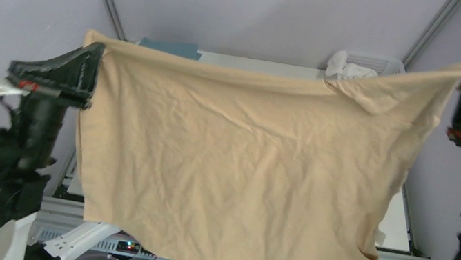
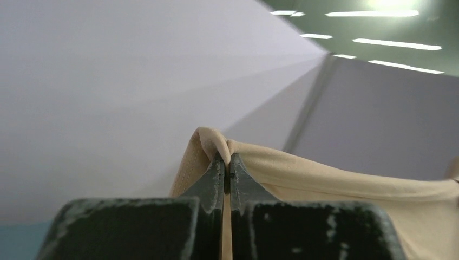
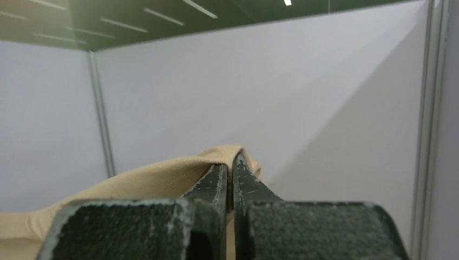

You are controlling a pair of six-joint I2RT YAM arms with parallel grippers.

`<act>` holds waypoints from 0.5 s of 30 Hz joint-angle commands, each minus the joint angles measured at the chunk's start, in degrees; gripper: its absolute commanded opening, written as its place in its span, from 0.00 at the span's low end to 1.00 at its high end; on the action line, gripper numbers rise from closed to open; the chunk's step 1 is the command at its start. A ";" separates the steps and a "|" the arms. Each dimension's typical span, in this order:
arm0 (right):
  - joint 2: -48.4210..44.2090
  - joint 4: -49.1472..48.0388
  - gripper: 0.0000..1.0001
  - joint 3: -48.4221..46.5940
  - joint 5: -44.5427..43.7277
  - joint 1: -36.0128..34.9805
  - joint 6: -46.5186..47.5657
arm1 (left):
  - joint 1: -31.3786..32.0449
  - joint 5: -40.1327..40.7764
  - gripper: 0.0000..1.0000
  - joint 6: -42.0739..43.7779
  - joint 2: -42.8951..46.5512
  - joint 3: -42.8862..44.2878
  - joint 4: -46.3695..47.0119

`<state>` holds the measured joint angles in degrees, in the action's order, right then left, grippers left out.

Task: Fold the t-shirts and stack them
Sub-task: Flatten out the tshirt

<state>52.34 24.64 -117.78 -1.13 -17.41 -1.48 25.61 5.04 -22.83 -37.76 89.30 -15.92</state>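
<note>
Top view: the tan t-shirt [image 1: 228, 171] is held spread in the air, creased and sagging along its top edge. Most of the worktop [image 1: 400, 230] is hidden behind it. Only the lowest flap of the hem reaches the frame's bottom. A white basket [image 1: 373, 60] and a grey-blue cloth [image 1: 169, 46] are partly seen at the far edge.

Left wrist view: the left end effector [image 2: 227, 160] is clamped on a bunched corner.

Right wrist view: the right end effector [image 3: 231, 162] is clamped on the other corner.
</note>
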 commanded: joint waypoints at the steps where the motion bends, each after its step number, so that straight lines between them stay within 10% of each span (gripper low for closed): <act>1: 4.16 -7.80 0.00 11.16 -6.26 0.18 5.26 | -0.44 18.56 0.00 6.12 -6.43 -5.44 -0.51; 7: 9.62 -18.54 0.00 33.53 -6.38 1.16 4.05 | -1.61 35.80 0.06 3.44 -22.11 -17.85 0.49; 12: 24.47 -23.63 0.00 43.80 -1.45 3.46 -3.83 | -7.96 28.49 0.25 -4.77 -39.36 -23.61 0.84; 15: 35.43 -27.30 0.16 43.95 2.39 3.88 -6.22 | -9.61 24.82 0.92 -5.96 -51.09 -21.28 0.49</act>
<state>79.37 5.58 -74.35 -3.49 -14.39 -2.39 18.70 31.31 -23.77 -80.90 66.17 -15.18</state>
